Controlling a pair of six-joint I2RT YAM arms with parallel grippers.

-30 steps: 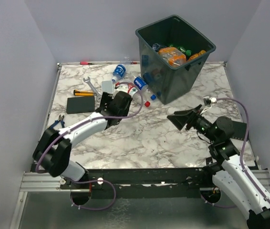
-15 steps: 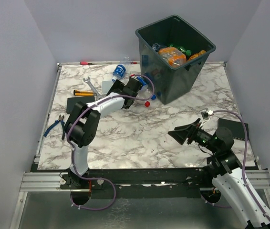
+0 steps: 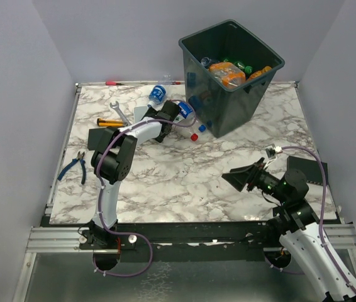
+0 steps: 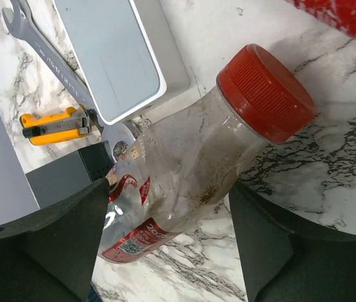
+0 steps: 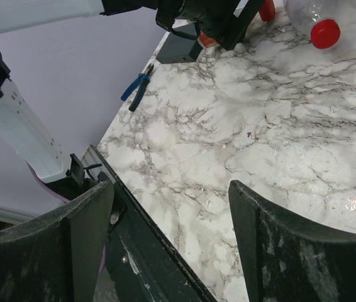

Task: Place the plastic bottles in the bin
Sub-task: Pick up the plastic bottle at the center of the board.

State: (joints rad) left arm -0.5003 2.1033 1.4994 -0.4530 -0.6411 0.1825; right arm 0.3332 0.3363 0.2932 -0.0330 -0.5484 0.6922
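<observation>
A clear plastic bottle point(image 4: 190, 157) with a red cap and a red label lies on the marble between the fingers of my left gripper point(image 4: 168, 189). The jaws stand open around it; the left finger point(image 4: 71, 239) touches it, and some marble shows beside the right finger. In the top view the left gripper point(image 3: 170, 114) is just left of the bin point(image 3: 228, 110), which holds several bottles point(image 3: 228, 74). Loose bottles lie nearby: a blue-labelled one point(image 3: 186, 112), another point(image 3: 158, 94), and a red-capped one point(image 5: 324, 31). My right gripper point(image 3: 233, 177) point(image 5: 172, 201) hangs open and empty over the near right marble.
A wrench point(image 3: 118, 112), a yellow-handled tool point(image 4: 52, 123), a grey slab point(image 4: 109, 56) and a black slab point(image 3: 105, 136) lie left of the left gripper. Blue pliers point(image 3: 75, 167) sit at the left edge. Another black slab point(image 3: 307, 170) lies at the right.
My left arm has come down toward the table at the bottles beside the bin, and its jaws have narrowed around the red-capped bottle. The right arm has drawn back toward the near edge.
</observation>
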